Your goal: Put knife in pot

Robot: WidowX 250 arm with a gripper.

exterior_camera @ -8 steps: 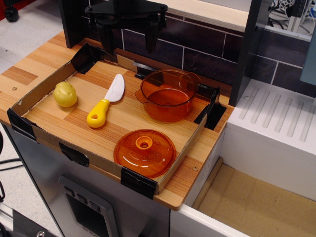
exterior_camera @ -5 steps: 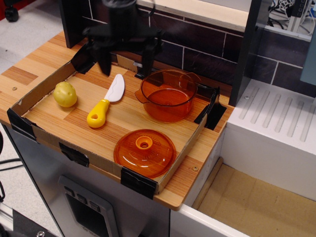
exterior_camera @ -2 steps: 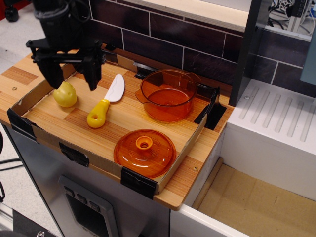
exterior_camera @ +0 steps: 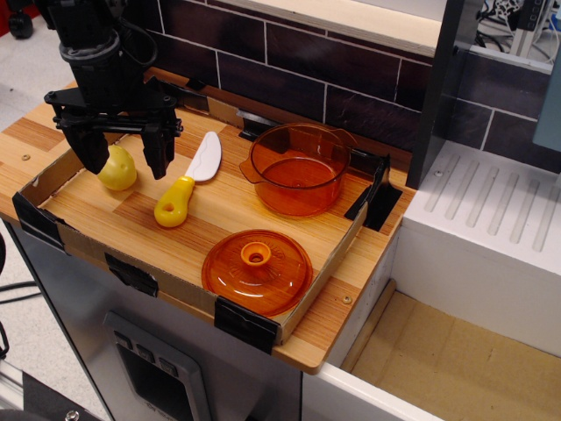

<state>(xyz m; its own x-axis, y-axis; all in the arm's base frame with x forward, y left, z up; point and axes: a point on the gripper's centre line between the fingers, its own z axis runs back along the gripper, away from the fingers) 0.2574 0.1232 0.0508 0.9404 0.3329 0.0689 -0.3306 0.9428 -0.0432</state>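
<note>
The toy knife (exterior_camera: 187,182) lies flat on the wooden tray floor, white blade pointing to the back, yellow handle to the front. The translucent orange pot (exterior_camera: 296,170) stands upright and empty to its right. My black gripper (exterior_camera: 124,156) is open, fingers wide apart, hanging low at the tray's left. Its fingers are above the round yellow potato toy (exterior_camera: 117,168), left of the knife. It holds nothing.
A flat orange lid with a knob (exterior_camera: 257,271) lies at the tray's front. A cardboard rim with black tape (exterior_camera: 131,267) borders the tray. A dark tiled wall (exterior_camera: 351,74) stands behind. A white ribbed surface (exterior_camera: 491,210) lies to the right.
The gripper has swung from behind the pot, at the back of the tray, to the left and down. It now hangs over the potato toy, still open. The knife, pot and lid have not moved.
</note>
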